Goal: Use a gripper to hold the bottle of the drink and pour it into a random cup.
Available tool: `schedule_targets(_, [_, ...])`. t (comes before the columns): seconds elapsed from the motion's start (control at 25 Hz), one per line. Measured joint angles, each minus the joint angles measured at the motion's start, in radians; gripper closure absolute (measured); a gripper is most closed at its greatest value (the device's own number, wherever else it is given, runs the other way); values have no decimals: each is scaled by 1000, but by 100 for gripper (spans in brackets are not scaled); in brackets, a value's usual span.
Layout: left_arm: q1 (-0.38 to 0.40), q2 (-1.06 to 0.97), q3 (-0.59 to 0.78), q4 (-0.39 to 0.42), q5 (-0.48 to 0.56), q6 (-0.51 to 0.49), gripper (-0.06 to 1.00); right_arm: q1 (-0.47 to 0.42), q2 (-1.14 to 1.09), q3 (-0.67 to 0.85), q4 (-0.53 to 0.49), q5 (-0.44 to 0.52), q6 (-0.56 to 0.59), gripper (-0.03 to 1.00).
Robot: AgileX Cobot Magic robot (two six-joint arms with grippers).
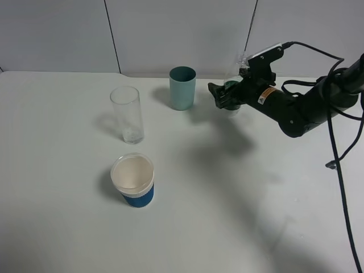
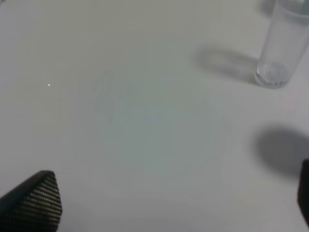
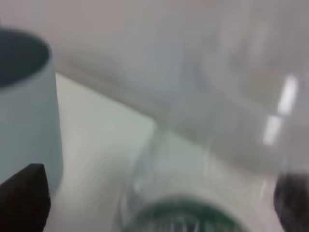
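Bottle [image 1: 232,85] of clear plastic with a dark green label stands far right on the worktop [image 1: 227,199], between the spread fingers of the right end effector [image 1: 226,95]. In the right wrist view the two dark fingertips [image 3: 23,200] sit wide apart at either side of the bottle [image 3: 193,193], with its green label low between them and its clear wall blurred and close to the lens; the jaws look parted rather than pressed onto it, so the bottle appears to stand free between them. Whether any drink is inside cannot be told.

The right arm [image 1: 301,108] comes in from the right edge, roughly level and low over the worktop, forearm pointing left, with its wrist camera on top and black cables [image 1: 341,170] trailing down the right side.

Just left of the end effector stands the teal cup [image 1: 182,87], upright and apart from the bottle; it also fills one side of the right wrist view [image 3: 26,106].

Further left is a tall clear glass [image 1: 126,114], upright, and nearer, a white cup with blue sleeve [image 1: 133,180].

The left end effector [image 2: 159,203] shows only two dark fingertips at the corners of its own view, well apart, nothing between them, above bare worktop with the clear glass [image 2: 282,46] nearby.
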Motion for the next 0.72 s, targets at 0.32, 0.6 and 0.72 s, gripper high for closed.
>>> schedule_targets(0.32, [0, 0, 0, 0, 0, 0, -5, 1, -137, 79, 40, 9, 0, 5])
schedule_targets(0.6, [0, 0, 0, 0, 0, 0, -5, 1, -302, 204, 59, 10, 0, 5])
schedule_targets(0.72, [0, 0, 0, 0, 0, 0, -5, 2, -387, 235, 89, 12, 0, 5])
